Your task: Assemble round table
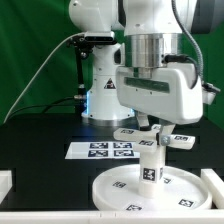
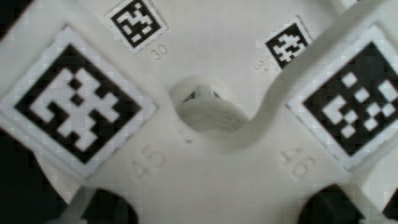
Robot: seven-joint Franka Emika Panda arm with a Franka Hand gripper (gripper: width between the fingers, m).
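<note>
The large round disc (image 1: pixel 120 192) lies flat on the black table near the front. The short thick leg (image 1: pixel 150 168) stands upright on its middle, a tag on its side. The cross-shaped foot piece (image 1: pixel 178 137) sits level on top of the leg, with tagged arms reaching out to both sides. My gripper (image 1: pixel 155 124) comes straight down onto the foot's centre. In the wrist view the foot (image 2: pixel 210 105) fills the picture, with its tags and the leg showing below between two arms. My gripper (image 2: pixel 231 208) has dark fingers (image 2: pixel 107 208) on both sides of the white plastic and appears shut on it.
The marker board (image 1: pixel 108 150) lies flat on the table behind the disc, toward the exterior view's left. White edge blocks sit at the front left (image 1: pixel 5 185) and front right (image 1: pixel 214 184). The robot base (image 1: pixel 100 95) stands at the back.
</note>
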